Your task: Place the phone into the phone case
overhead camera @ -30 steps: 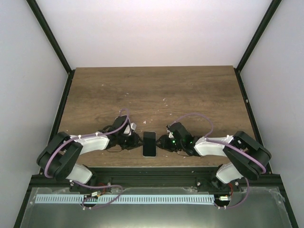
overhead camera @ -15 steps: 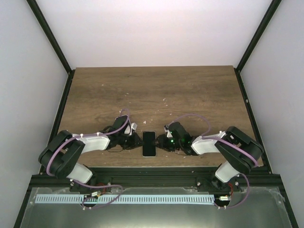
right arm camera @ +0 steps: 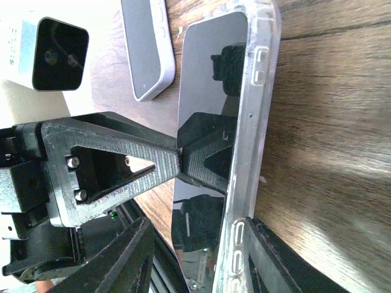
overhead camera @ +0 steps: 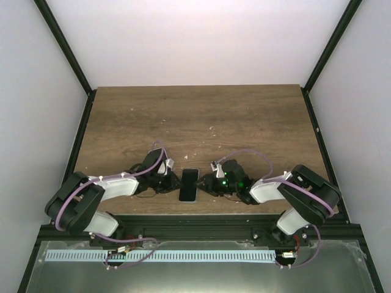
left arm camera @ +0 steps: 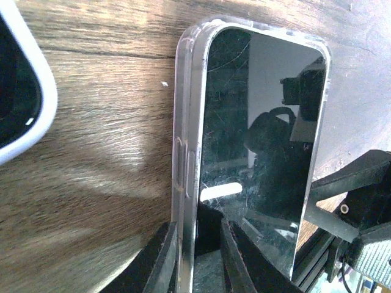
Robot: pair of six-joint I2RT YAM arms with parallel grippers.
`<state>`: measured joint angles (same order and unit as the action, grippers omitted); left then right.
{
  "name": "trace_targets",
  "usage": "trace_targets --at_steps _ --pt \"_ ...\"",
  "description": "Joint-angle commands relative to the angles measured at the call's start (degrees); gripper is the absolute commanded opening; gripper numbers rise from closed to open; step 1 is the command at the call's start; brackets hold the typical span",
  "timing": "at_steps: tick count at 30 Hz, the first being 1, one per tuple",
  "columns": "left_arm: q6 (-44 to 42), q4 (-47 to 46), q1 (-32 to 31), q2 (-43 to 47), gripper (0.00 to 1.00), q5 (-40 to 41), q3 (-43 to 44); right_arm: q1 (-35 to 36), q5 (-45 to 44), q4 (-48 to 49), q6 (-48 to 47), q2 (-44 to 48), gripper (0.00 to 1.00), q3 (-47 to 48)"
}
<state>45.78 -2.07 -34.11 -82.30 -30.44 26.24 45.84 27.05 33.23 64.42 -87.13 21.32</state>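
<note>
Glossy black phone (overhead camera: 188, 185) inside clear case (left arm camera: 181, 122), flat on bench (overhead camera: 195, 116); left pincer (left arm camera: 198, 241) narrow on case rim, right pincer (right arm camera: 197, 235) wide.

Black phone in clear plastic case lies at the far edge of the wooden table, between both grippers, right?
No: black phone in clear plastic case lies at the near edge of the wooden table, between left gripper and right gripper, per the top external view.

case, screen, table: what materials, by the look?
case: clear glossy plastic, probably flexible; see-through rim with moulded buttons.
screen: dark glass, mirror-glossy, reflects the gripper, fine scratches.
table: brown wood grain, low sheen; solid wood or laminate, can't tell.
</note>
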Motion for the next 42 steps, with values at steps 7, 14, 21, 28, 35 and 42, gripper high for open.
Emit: trace_targets --at_steps 7,14,21,28,35,42 --pt "-0.8 3.0 -0.5 1.9 0.22 0.1 -1.2 0.6 3.6 11.3 1.4 -2.4 0.44 1.8" --pt "0.5 1.5 -0.5 2.0 0.22 -1.3 -2.0 0.6 3.4 13.2 0.8 -4.7 0.44 4.8" --pt "1.3 0.9 -0.5 2.9 0.24 -1.8 -2.6 0.6 4.5 21.5 3.5 -6.1 0.44 3.0" --pt "1.6 -0.4 -0.5 3.1 0.26 -2.6 -2.9 0.6 4.6 19.9 3.5 -5.4 0.44 2.8" --pt "2.1 -1.8 -0.4 2.3 0.21 -3.2 -3.1 0.6 6.1 22.7 5.0 -7.3 0.44 2.1" --pt "1.6 -0.2 -0.4 2.8 0.18 -2.7 -2.9 0.4 0.3 7.6 1.3 -4.7 0.44 3.9"
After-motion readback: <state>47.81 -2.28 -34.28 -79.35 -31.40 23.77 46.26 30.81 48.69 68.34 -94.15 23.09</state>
